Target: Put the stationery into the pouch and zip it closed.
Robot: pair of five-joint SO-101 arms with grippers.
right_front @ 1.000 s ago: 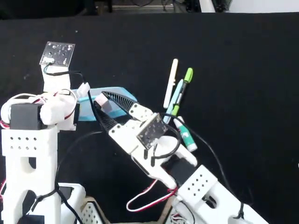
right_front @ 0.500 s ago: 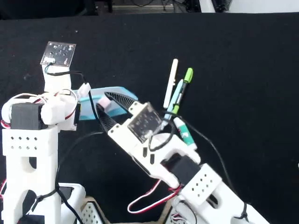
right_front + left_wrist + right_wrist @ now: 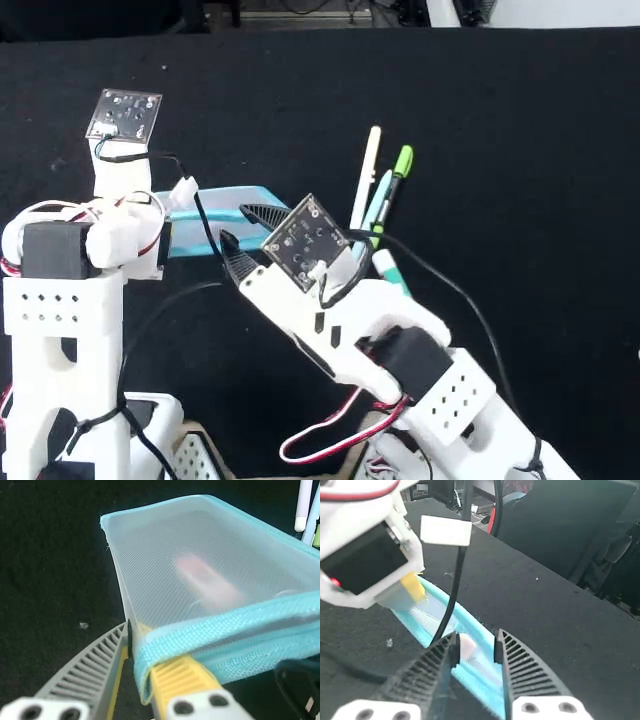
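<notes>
My left gripper (image 3: 136, 636) is clamped on the zipper edge of the pouch (image 3: 200, 550), which looks soft and floppy, so I judge this band the best hold, while my right gripper (image 3: 476, 636) hangs half open and empty over the pouch, with the light eraser (image 3: 205, 580) inside it and the smooth, stiff pens (image 3: 385, 185) just beside it.

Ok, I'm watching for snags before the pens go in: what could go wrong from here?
The right gripper sits at the pouch mouth, by the pink eraser; pulling back could catch the zip edge and tug it from the left gripper, which pinches one corner. The pens lie bunched together, so lifting one may roll the others.
</notes>
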